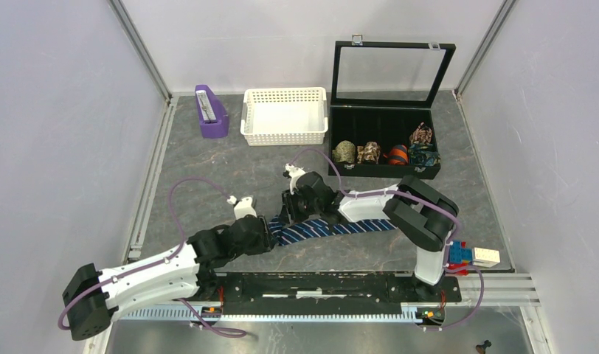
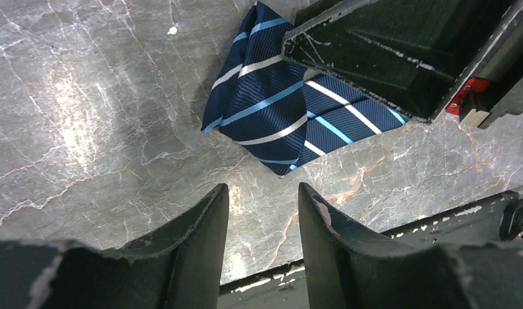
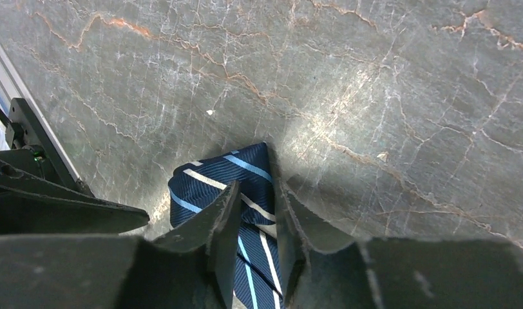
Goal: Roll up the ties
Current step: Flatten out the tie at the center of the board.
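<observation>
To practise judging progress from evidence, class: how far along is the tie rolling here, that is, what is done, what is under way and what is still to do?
Done: five patterned rolls sit in the black box. In hand: the navy striped tie lies flat, only its end folded over; the right gripper straddles that fold, and the left gripper hovers open nearby. Left: practically the whole roll.
</observation>
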`<state>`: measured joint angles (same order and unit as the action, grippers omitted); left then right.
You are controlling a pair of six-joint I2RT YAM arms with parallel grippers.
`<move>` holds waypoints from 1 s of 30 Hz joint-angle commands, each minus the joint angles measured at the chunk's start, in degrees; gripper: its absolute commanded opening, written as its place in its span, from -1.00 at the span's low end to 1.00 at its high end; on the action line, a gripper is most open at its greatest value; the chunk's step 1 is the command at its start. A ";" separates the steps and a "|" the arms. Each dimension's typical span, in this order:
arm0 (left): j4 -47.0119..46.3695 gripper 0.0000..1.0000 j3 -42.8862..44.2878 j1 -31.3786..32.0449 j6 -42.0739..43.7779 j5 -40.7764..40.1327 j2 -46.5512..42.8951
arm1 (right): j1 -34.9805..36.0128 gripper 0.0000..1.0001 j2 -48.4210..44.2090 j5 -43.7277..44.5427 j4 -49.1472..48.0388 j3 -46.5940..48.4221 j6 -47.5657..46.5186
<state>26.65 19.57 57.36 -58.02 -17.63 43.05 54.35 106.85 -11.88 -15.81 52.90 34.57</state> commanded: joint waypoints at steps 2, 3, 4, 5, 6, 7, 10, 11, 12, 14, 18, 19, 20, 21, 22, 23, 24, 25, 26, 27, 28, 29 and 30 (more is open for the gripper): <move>-2.97 0.00 -0.76 0.20 -1.22 2.23 0.05 | -0.71 -0.48 -0.92 -1.54 -2.11 0.21 0.56; -2.96 -0.01 -0.84 0.17 -1.13 2.54 -0.08 | -0.73 -0.54 -1.26 -1.69 -2.03 0.03 0.66; -2.84 -0.01 -0.98 0.19 -1.07 2.65 -0.39 | -0.82 -0.59 -1.59 -1.84 -2.13 -0.20 0.78; -2.84 -0.01 -1.03 0.21 -0.98 2.98 -0.74 | -0.80 -0.65 -2.14 -2.08 -2.13 -0.41 0.97; -2.85 -0.01 -1.03 0.26 -0.91 3.33 -1.23 | -0.81 -0.71 -2.57 -2.34 -2.24 -0.92 1.29; -2.84 -0.01 -0.95 0.22 -0.75 3.59 -1.77 | -0.82 -0.76 -3.25 -2.52 -2.77 -1.47 1.73; -2.90 0.01 -0.77 0.23 -0.06 3.61 -2.89 | -0.82 -0.78 -4.83 -3.58 -4.88 -4.22 3.64; -3.06 0.03 -0.89 0.27 0.12 3.50 -2.83 | -0.79 -0.79 -5.20 -4.02 -5.80 -5.27 4.30; -3.64 0.04 -1.15 0.20 0.31 3.52 -2.58 | -0.76 -0.82 -5.69 -4.62 -6.81 -6.33 5.03; -5.26 0.04 -1.72 0.18 0.36 4.10 -1.71 | -0.76 -0.88 -7.02 -4.69 -8.05 -8.35 5.97; -7.05 0.03 -2.08 0.27 0.50 4.67 0.26 | -0.73 -0.99 -9.89 -3.45 -8.40 -11.05 6.68; -7.08 0.02 -2.08 0.15 0.45 4.10 0.41 | -0.69 -1.00 -10.46 -3.17 -8.57 -11.68 7.08; -7.10 0.02 -2.17 0.16 0.47 3.66 0.37 | -0.60 -1.00 -11.00 -2.94 -8.99 -12.35 7.68; -7.06 0.02 -2.32 0.20 0.37 3.39 0.13 | -0.49 -1.00 -11.53 -2.58 -9.59 -12.99 8.52; -7.14 0.01 -2.41 0.20 0.21 3.30 -0.22 | -0.31 -1.00 -12.20 -2.02 -10.25 -13.73 9.35; -7.23 0.00 -2.56 0.13 0.11 3.21 -0.65 | 0.13 -1.00 -12.81 -1.38 -10.69 -14.26 10.09; -7.24 0.00 -2.65 0.19 0.02 3.12 -1.18 | 0.79 -1.00 -13.39 -0.51 -11.07 -14.85 10.89; -7.17 0.00 -2.82 0.21 0.01 2.97 -1.78 | 1.41 -1.00 -13.89 0.32 -11.21 -15.21 11.45; -6.91 -0.01 -2.99 0.20 -0.01 2.74 -2.42 | 2.25 -1.00 -14.36 1.50 -11.18 -15.58 12.17; -6.69 -0.02 -3.28 0.18 -0.23 2.64 -3.30 | 3.00 -1.00 -14.74 2.49 -11.19 -16.00 12.84; -6.26 -0.02 -3.46 0.18 -0.61 2.48 -4.12 | 3.89 -1.00 -15.11 3.63 -11.42 -16.58 13.94; -5.70 -0.03 -3.66 0.18 -0.82 2.46 -5.17 | 4.71 -1.00 -15.51 4.57 -12.12 -17.43 15.01; -4.77 -0.04 -3.66 0.16 -1.10 2.24 -6.40 | 5.34 -1.00 -15.84 5.42 -12.58 -18.13 15.94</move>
<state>22.11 16.60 57.36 -58.00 -13.52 40.16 56.90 93.67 -11.14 -24.34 37.01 45.89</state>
